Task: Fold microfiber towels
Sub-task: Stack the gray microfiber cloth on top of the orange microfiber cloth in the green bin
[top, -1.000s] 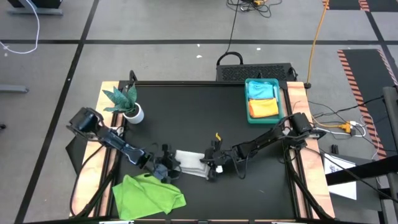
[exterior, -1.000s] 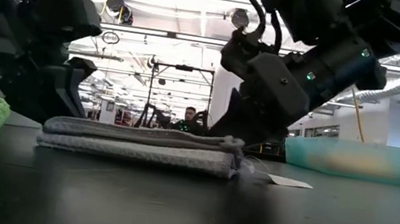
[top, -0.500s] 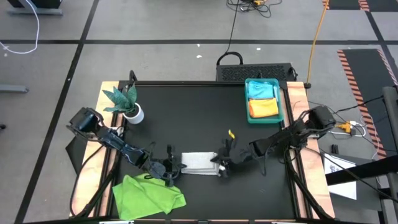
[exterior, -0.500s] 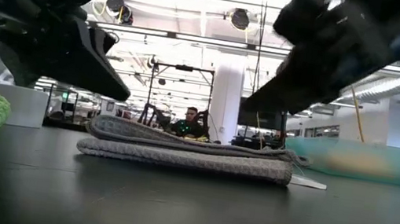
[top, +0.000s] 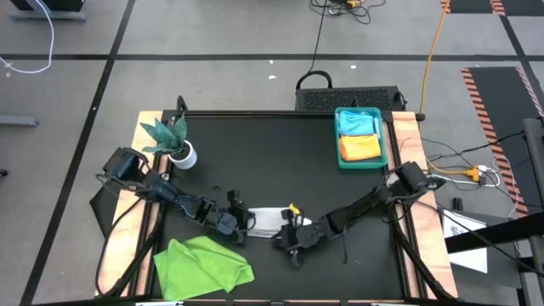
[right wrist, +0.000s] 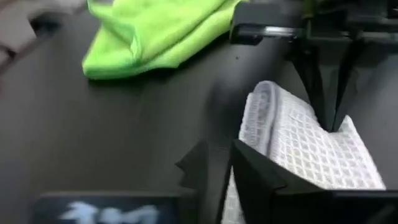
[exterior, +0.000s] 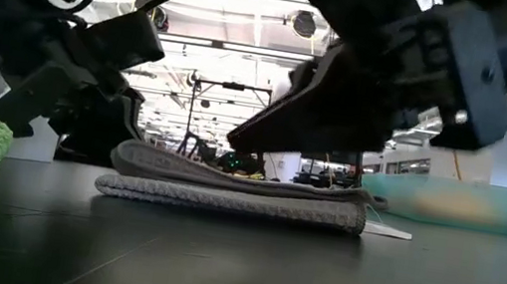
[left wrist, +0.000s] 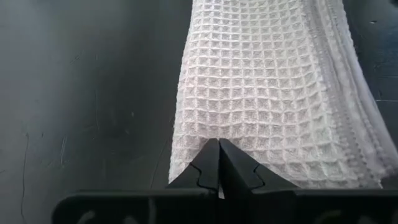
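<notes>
Only the right arm has slid lower-left; left pincer [top: 240, 223] pinches the white-grey towel [top: 265, 220], right pincer [top: 287, 235] slightly parted.

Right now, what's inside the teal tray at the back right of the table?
The tray holds two folded towels: a blue towel toward the back and an orange towel in front of it. Whether anything lies beneath them is hidden.

Both arms are dark, near black, built of slim jointed links with thin black cables looping alongside them. The left gripper [left wrist: 218, 163] ends in two flat, matte black fingers with small stepped notches. The right gripper [top: 291, 240] carries a small yellow mark, possibly a tag.
</notes>
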Controlling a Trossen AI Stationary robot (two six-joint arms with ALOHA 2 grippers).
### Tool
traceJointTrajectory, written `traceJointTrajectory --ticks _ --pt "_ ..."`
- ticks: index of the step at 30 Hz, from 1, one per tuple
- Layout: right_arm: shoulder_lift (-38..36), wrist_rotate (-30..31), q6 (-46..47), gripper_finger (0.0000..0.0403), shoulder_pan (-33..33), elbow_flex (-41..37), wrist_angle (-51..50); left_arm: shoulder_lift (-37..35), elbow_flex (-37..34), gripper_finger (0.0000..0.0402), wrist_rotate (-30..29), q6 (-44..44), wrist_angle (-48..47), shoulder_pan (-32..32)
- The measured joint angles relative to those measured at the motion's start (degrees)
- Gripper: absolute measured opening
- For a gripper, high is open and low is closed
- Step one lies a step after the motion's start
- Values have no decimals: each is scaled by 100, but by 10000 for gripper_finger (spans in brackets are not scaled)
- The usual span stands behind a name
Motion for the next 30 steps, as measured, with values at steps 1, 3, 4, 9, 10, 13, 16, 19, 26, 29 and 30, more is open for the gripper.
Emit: traceJointTrajectory --ticks 1,3,4,9,10,13,16,19,26,29,30 --pt "36 9 -141 78 0 115 -176 46 2 16 0 0 27 0" --pt "61 10 -318 112 -2 316 -448 98 7 18 -17 -2 49 0" --pt "53 13 -356 130 -13 375 -580 98 7 18 -15 -2 45 0" --pt "87 10 -476 215 -92 457 -755 98 4 5 -2 4 85 0" --pt "125 13 -468 229 -129 459 -737 100 2 3 -2 7 95 0" --pt "219 93 -456 253 -242 455 -852 107 -2 10 19 9 151 0" --pt "256 152 -523 255 -334 455 -881 71 -9 19 20 15 183 -15" --pt "333 134 -636 245 -396 454 -834 -21 -16 16 55 33 281 -28" --pt "556 -156 -706 199 -525 455 -747 -485 -13 11 11 21 352 -177" --pt "565 -184 -703 165 -601 459 -884 -682 -11 19 -26 22 417 -325" --pt "563 -186 -691 151 -629 461 -929 -741 -11 20 -63 27 402 -373"
